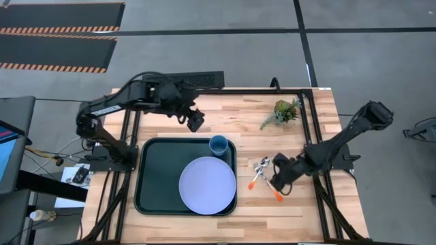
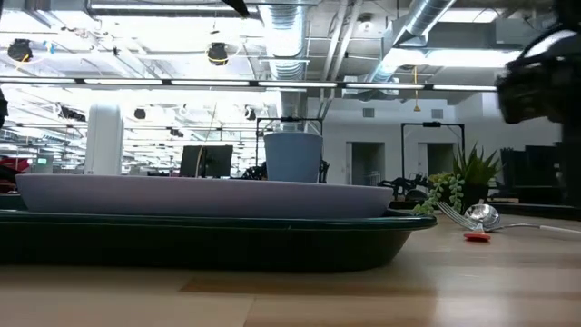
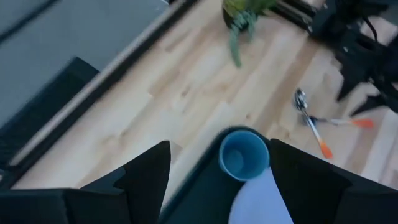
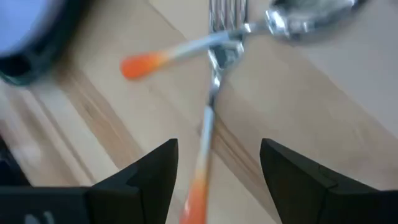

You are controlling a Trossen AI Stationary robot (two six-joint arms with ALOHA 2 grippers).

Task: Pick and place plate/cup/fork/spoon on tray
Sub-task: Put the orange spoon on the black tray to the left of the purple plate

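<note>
The pale lavender-blue plate (image 1: 208,185) lies flat in the dark tray (image 1: 158,175), at its right side. The blue cup (image 1: 219,145) stands upright in the tray's far right corner. The fork (image 1: 270,184) and the spoon (image 1: 259,173) lie crossed on the table right of the tray. In the right wrist view the spoon's handle (image 4: 174,55) runs across the fork (image 4: 214,93). My right gripper (image 4: 214,180) is open above the fork's orange handle, a finger on either side, clear of it. My left gripper (image 1: 195,121) is open and empty above the table beyond the tray.
A small potted plant (image 1: 285,111) stands at the table's far right. Bare wood lies between the tray and the table's near edge. The black frame rails (image 1: 310,129) run along the table's right side.
</note>
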